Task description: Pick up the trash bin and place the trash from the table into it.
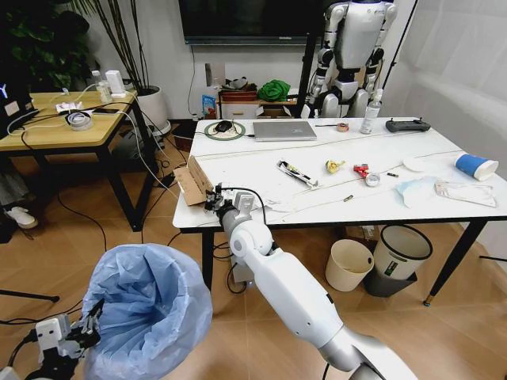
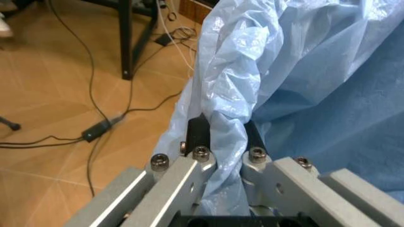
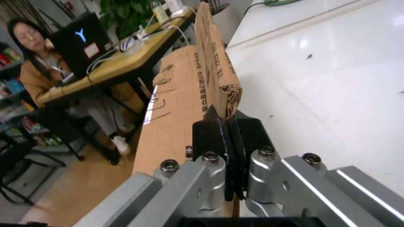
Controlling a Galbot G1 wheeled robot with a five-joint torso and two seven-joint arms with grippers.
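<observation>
Jaws pinched on the torn cardboard box (image 1: 192, 182), my right gripper (image 1: 214, 202) sits at the table's (image 1: 261, 170) near-left corner (box's long axis running near-to-far). My left gripper (image 1: 93, 317) clamps the trash bin's (image 1: 146, 305) bag rim, low near-left, mouth upward.

- trash bin (image 1: 150, 309): thin crinkly plastic liner, light blue, a bit shiny
- torn cardboard box (image 3: 183, 104): matt brown, rough edges
- table (image 1: 261, 170): glossy white marble-look top

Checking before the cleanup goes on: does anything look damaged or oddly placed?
The torn cardboard box hangs over the table corner, pinched by the right gripper. The left gripper grips the trash bin only by its crinkled bag.
</observation>
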